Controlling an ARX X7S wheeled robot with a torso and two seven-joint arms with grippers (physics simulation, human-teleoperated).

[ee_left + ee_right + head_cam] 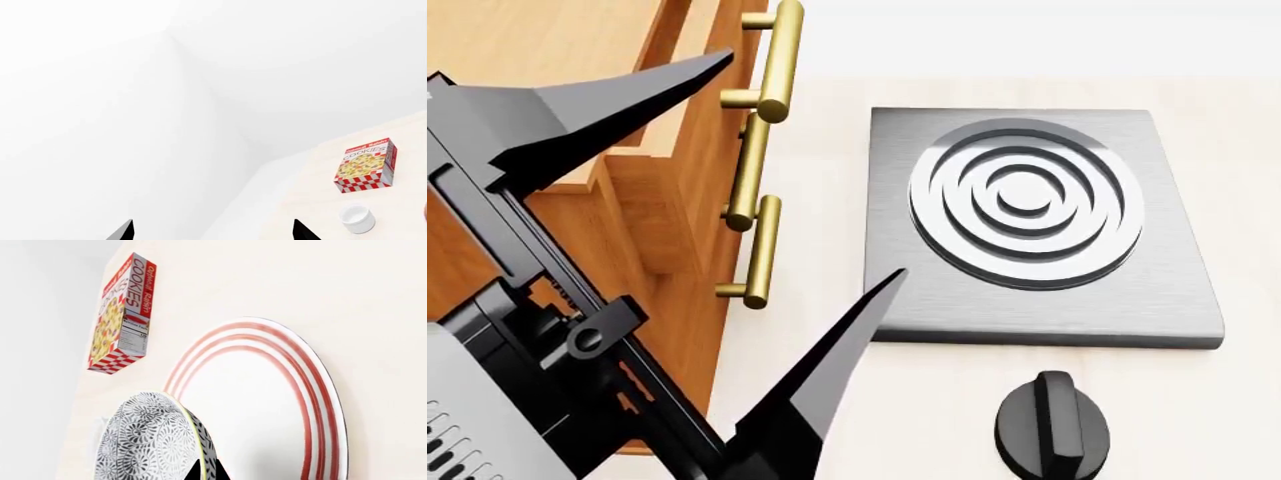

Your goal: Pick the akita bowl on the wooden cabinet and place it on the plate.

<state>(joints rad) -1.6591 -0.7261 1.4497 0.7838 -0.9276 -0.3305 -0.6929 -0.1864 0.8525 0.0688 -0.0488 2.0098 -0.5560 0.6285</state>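
**A:** What sat nearest the head camera?

**B:** The left claw (714, 190), its two black fingers spread wide with nothing between them, raised in front of the wooden cabinet (627, 190). Brass bar handles (777, 62) ran down the cabinet's front edge.

**A:** And beyond it?

**B:** A grey metal burner plate (1041, 225) with concentric rings lay flat on the pale tabletop (827, 180), and a black knob (1052, 428) sat just in front of it.

**A:** Where was the akita bowl?

**B:** In the right wrist view. The akita bowl (150, 440) was pinched at its rim by the right claw (205, 471); only the dark fingertips showed, pressed on the rim. The bowl overlapped the edge of the plate (267, 405) in that view; whether it touched the plate I could not tell.

**A:** Anything else nearby?

**B:** A red-and-white cookies box (121, 315) stood on the tabletop near the plate, apart from it. The left wrist view showed the same box beside a small plain white cup (356, 218), with the left claw's fingertips (123, 231) well apart at the frame's edge.
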